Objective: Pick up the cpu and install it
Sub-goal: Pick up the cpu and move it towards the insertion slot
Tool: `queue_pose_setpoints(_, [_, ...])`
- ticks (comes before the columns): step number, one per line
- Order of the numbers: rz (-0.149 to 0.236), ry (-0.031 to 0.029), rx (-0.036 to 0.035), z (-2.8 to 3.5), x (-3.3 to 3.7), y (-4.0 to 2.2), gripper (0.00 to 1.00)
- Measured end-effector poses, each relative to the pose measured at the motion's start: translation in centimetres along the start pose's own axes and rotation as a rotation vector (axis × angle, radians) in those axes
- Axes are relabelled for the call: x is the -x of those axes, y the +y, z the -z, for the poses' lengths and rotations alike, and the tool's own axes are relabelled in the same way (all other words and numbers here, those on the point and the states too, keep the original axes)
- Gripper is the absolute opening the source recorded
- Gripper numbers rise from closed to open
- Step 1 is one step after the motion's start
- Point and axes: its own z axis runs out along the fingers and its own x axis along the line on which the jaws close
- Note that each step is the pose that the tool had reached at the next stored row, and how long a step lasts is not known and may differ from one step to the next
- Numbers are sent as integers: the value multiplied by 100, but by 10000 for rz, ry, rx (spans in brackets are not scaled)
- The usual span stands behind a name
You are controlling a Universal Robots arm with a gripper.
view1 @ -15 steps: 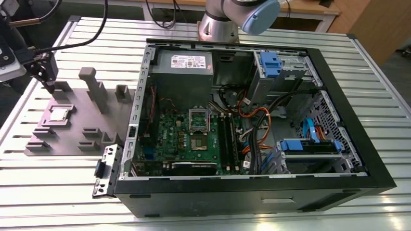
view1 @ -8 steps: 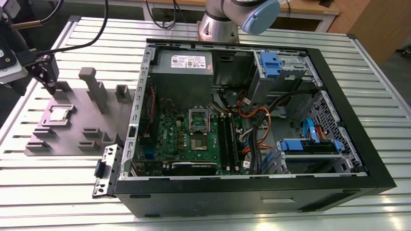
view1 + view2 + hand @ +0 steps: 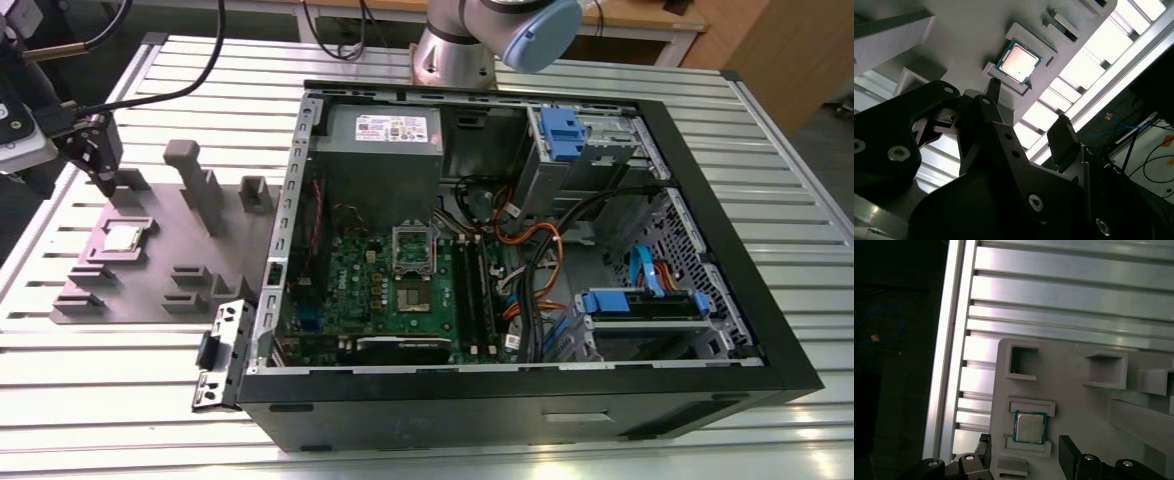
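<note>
One small flat square cpu [image 3: 1030,427], with a dull silver top and a thin greenish rim, lies flat in a raised cradle on the flat grey plastic fixture plate [image 3: 140,290]. The plate sits at the exterior view's left on the ribbed aluminium table [image 3: 134,400], just beside the open case.

Counts:
- one cpu
- one black gripper [image 3: 1026,450] with two fingers [image 3: 1069,452]
- one fixture plate
- one black open-sided computer case [image 3: 747,330]
- one green motherboard [image 3: 387,290] inside the case
- one shiny rectangular metal socket frame [image 3: 414,250] on that board
- two blue drive brackets, one far [image 3: 561,130] and one near [image 3: 641,300]

Gripper: the fingers stand apart with nothing between them. In both wrist views the cpu shows beyond the gap, flanked by the two fingertips and clear of both. In the exterior view the gripper hangs over the far left part of the plate, above the cpu and not touching it.

Around it: several grey slotted blocks and upright posts rise from the plate. The tallest posts stand to the right of the cpu's cradle, between it and the case. Low rectangular lips hug two opposite sides of the chip. Orange and black cables crowd the case interior to the right of the socket frame. The arm's silver base [image 3: 454,55] stands at the far edge of the table, behind the case.
</note>
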Motion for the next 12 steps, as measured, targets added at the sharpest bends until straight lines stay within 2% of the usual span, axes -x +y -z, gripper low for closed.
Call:
queue_pose_setpoints(4, [0,-4,1,-21,0,-1,65])
queue_pose_setpoints(12, [-3,0,0,-163,6,-30,65])
